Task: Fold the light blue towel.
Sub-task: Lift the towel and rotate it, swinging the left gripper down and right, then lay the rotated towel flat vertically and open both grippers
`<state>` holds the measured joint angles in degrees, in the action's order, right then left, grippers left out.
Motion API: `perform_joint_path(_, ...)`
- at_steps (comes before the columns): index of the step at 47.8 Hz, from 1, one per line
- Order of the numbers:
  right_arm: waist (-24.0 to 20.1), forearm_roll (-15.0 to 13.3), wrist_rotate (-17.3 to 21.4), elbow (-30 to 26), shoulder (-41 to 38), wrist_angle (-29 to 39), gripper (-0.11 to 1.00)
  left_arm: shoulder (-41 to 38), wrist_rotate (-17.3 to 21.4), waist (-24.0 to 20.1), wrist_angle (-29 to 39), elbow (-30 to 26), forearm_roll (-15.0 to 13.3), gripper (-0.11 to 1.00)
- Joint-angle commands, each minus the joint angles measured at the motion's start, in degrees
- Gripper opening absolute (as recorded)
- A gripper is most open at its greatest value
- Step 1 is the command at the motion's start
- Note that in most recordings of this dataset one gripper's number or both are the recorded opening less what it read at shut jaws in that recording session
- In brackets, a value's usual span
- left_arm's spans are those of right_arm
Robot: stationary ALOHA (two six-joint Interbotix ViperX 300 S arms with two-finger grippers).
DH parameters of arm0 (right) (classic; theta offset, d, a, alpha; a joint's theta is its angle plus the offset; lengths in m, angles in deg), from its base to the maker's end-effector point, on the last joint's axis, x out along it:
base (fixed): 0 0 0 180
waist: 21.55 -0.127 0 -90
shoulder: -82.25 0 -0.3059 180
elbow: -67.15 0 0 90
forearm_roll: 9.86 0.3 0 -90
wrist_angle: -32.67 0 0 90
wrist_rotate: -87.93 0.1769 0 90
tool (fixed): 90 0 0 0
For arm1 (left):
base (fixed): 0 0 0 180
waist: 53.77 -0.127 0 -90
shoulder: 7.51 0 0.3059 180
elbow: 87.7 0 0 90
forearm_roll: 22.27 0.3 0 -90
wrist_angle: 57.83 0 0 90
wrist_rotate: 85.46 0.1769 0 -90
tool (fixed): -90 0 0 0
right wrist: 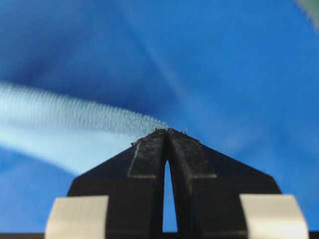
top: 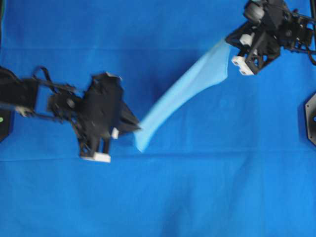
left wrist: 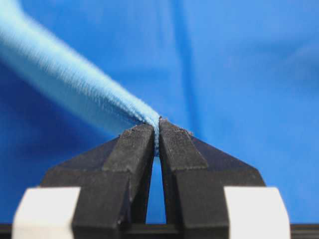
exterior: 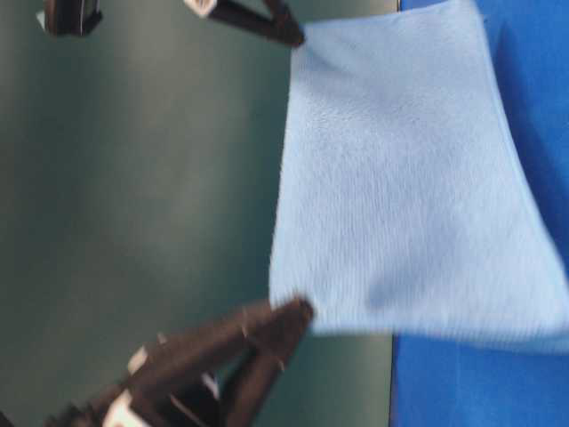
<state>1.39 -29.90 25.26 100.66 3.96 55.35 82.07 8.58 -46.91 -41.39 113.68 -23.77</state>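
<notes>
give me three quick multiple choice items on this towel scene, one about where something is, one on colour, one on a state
1. Where is the light blue towel?
A. flat on the backdrop
B. stretched between the two grippers
C. draped over one arm

2. What colour is the cloth backdrop under it?
A. darker royal blue
B. white
C. red

3. How does the left gripper stand?
A. wide open over the towel
B. shut on nothing
C. shut on a towel edge

Answers:
1. B, since in the overhead view the towel spans from the left gripper to the right gripper, and the table-level view shows it hanging from both.
2. A, as the backdrop is a deeper blue than the pale towel.
3. C, because the left wrist view shows the fingers pinched together on the towel's edge.
</notes>
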Motion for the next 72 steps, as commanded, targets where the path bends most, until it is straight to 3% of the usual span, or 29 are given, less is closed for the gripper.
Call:
perform_joint_path(1,1.76,-1.14,-0.35,-3.78,-2.72,-1.49,0.02,-1.58,0.44,2.29,-0.62,-4.22,0.0,0.03)
perform_joint_path(10,2.11,-3.96,-0.53,-10.11,-9.4,-2.29,0.02,-6.94,0.44,4.48,-1.05,-10.11,0.0,0.03)
perform_joint_path(19,2.11,-4.48,-0.62,-16.52,-14.85,-2.55,0.02,-10.55,0.44,5.89,-2.29,-14.15,0.0,0.03)
perform_joint_path(30,2.11,-4.75,-0.7,-18.54,-16.35,-2.55,0.02,-12.66,0.53,6.77,-3.08,-16.79,0.0,0.03)
perform_joint_path(40,2.37,-4.75,-0.7,-16.17,-14.59,-1.93,0.02,-15.29,0.7,6.77,-7.82,-17.84,0.0,0.03)
perform_joint_path(53,5.19,-4.75,0.18,-5.54,-3.78,-1.93,0.02,-23.38,3.87,5.8,-13.54,-24.79,0.0,0.03)
perform_joint_path(63,5.36,-4.48,0.53,-0.35,2.81,-0.53,0.02,-30.23,6.33,5.71,-13.36,-32.52,0.0,0.03)
perform_joint_path(72,5.45,-4.57,0.53,0.44,1.49,-1.76,0.02,-30.15,5.98,5.63,-11.69,-31.03,0.0,0.03)
